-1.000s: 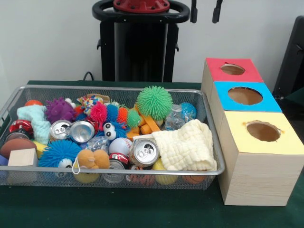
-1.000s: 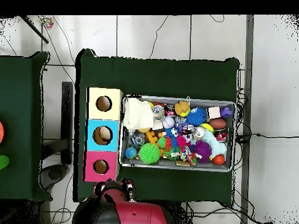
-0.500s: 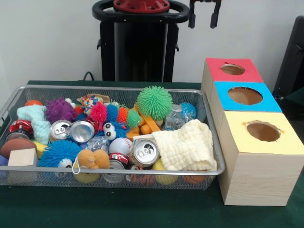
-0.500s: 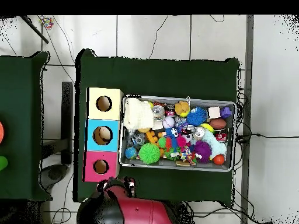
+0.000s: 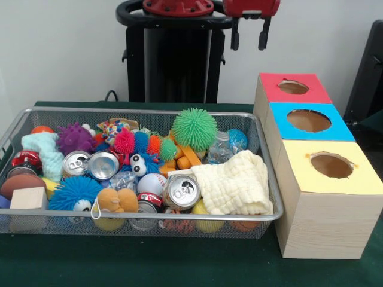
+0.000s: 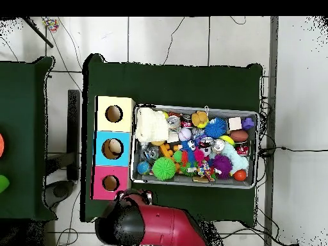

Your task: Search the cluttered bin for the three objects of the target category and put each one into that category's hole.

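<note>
the gripper (image 5: 246, 40) hangs with its two fingers spread and empty, high behind the red-topped box (image 5: 293, 87). well below it lies the wire bin (image 5: 266, 179) on the bench (image 5: 179, 263), heaped with spiky balls, cans and a cream cloth (image 5: 233, 185). the nearest can (image 5: 181, 191) (likely light, stiff, slippery) suits a grip across its sides. the box holes look empty.

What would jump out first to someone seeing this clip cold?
The wire bin crammed with toys, the green spiky ball standing tallest at its back. Beside it runs a row of wooden boxes with holes, topped red, blue and yellow. The gripper hangs open, high behind the bin.
</note>
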Robot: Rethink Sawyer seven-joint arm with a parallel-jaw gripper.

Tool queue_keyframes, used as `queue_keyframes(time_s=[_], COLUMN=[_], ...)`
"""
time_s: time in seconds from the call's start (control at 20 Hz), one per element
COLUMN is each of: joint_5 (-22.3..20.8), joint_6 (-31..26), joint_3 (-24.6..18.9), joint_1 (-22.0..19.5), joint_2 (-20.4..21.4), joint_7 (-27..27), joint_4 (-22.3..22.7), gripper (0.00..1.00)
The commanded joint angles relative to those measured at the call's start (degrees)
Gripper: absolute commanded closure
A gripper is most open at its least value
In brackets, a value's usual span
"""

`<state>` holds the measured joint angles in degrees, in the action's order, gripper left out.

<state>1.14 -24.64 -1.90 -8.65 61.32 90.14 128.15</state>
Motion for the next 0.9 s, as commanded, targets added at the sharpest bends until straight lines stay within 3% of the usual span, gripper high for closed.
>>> queue_keyframes(time_s=[0.05,0.45,0.9], joint_5=[-0.6,-0.1,1.4], joint_6=[1.8,0.9,1.8], joint_3=[-5.1,-4.4,-8.3], joint_1=[-1.2,0.5,-2.0], joint_2=[-7.5,-8.2,-7.0], joint_7=[4.8,6.6,5.1], joint_4=[-9.0,-10.8,-8.4], gripper=[0.00,0.00,0.00])
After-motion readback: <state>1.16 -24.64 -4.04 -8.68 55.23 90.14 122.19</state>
